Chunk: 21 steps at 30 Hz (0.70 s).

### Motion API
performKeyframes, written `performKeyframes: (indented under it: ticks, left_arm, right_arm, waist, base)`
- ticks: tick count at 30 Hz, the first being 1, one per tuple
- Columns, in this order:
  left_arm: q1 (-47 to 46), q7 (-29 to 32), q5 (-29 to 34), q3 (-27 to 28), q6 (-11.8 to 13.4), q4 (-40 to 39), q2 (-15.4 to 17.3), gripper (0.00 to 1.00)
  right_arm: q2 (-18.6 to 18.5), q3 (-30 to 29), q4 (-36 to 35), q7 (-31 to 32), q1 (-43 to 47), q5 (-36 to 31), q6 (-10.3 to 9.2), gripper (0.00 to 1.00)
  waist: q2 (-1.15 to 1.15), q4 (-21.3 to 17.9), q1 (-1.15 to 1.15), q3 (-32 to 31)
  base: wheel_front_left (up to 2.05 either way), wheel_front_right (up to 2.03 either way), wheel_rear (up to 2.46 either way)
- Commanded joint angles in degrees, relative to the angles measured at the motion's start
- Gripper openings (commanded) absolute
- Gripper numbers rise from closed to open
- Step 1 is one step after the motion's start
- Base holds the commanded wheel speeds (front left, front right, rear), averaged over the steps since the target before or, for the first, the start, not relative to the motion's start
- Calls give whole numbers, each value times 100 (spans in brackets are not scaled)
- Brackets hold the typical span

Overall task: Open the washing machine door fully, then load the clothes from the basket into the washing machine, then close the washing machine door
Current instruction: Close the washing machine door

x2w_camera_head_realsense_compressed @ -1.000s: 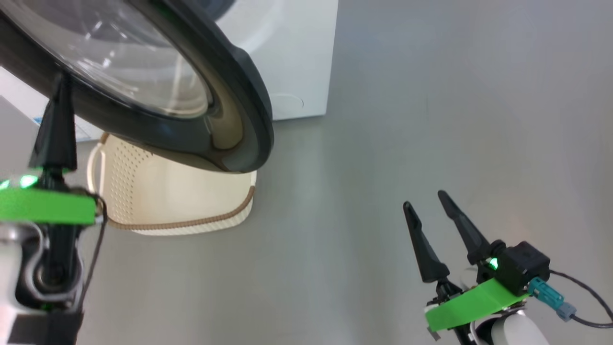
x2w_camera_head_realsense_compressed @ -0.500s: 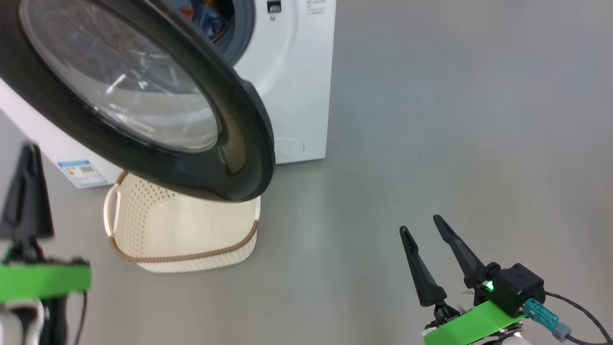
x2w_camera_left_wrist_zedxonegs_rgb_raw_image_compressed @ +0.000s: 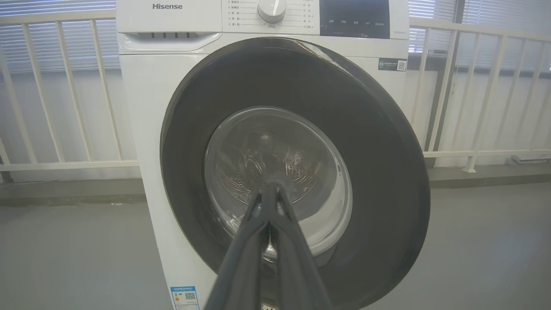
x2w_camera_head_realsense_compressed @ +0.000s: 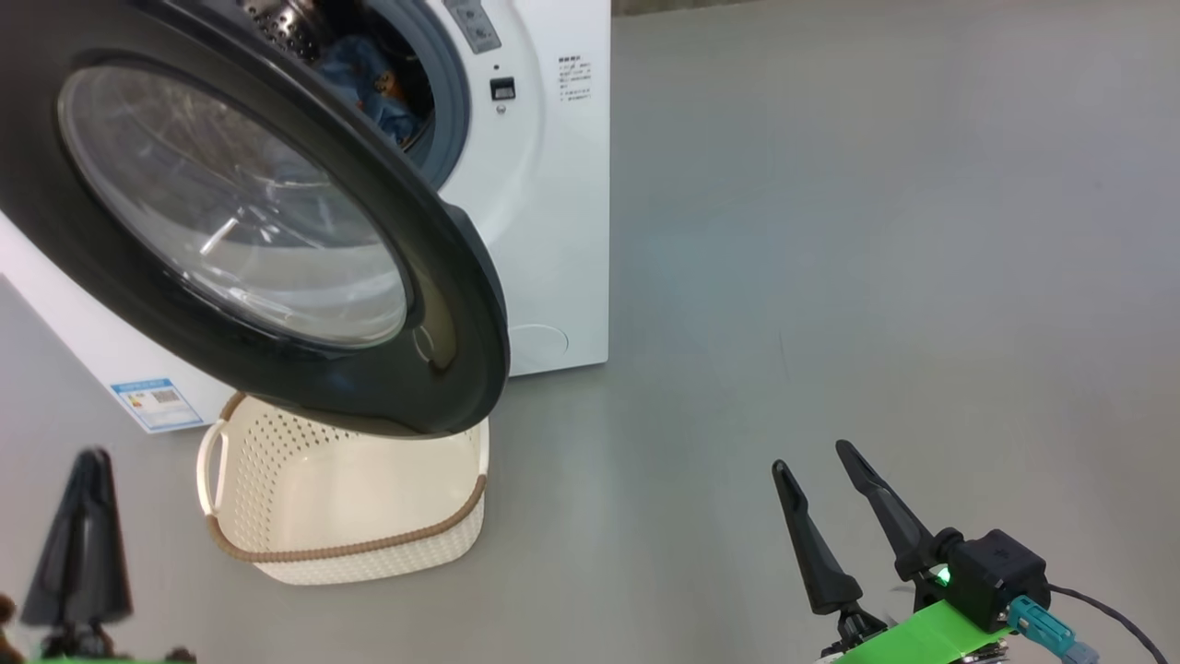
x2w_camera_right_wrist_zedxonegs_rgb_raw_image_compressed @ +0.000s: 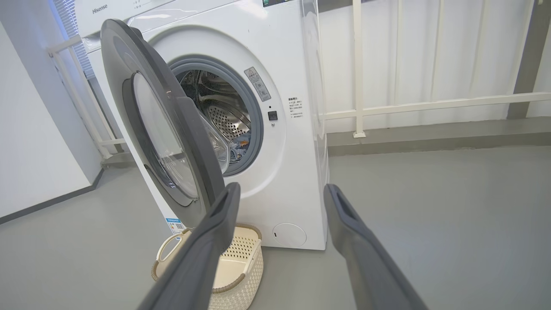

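The door (x2w_camera_head_realsense_compressed: 442,304) hangs half open, right over the empty basket (x2w_camera_head_realsense_compressed: 387,564). The left jaws are pinched shut and hold nothing. If they push the door off-centre, they may slip on the shiny glass. The door might also bump the basket. The right jaws are spread wide and hold nothing. The clothes (x2w_camera_head_realsense_compressed: 364,78) lie inside the washing machine (x2w_camera_head_realsense_compressed: 553,231). The grey floor (x2w_camera_head_realsense_compressed: 830,231) is smooth, with a white railing (x2w_camera_right_wrist_zedxonegs_rgb_raw_image_compressed: 430,105) behind.

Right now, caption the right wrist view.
Open right hand before white front-loading washing machine, round black-rimmed door open, blue clothes inside.
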Motion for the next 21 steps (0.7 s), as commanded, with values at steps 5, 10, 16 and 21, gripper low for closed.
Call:
performKeyframes:
  ticks: [5, 10, 16, 21]
  left_arm:
    - [202, -29, 245, 270, 149, -15, -28, 100]
    - [297, -29, 393, 309, 194, 129, -111, 100]
    - [434, -29, 551, 330, 256, 222, -303, 100]
    - [522, -29, 643, 402, 261, 202, -433, 100]
  right_arm:
    - [32, 95, -159, -44, 45, 68, 8, 100]
    - [32, 73, -193, -44, 69, 67, 8, 100]
    - [32, 75, -202, -44, 58, 56, 8, 100]
    - [32, 53, -206, -44, 64, 38, 8, 100]
  waist:
    - [0, 20, 0, -54]
    - [0, 65, 0, -7]
    - [0, 66, 0, 11]
    - [0, 41, 0, -2]
  base:
    - [0, 0, 0]
    - [0, 0, 0]
    - [0, 0, 0]
    - [0, 0, 0]
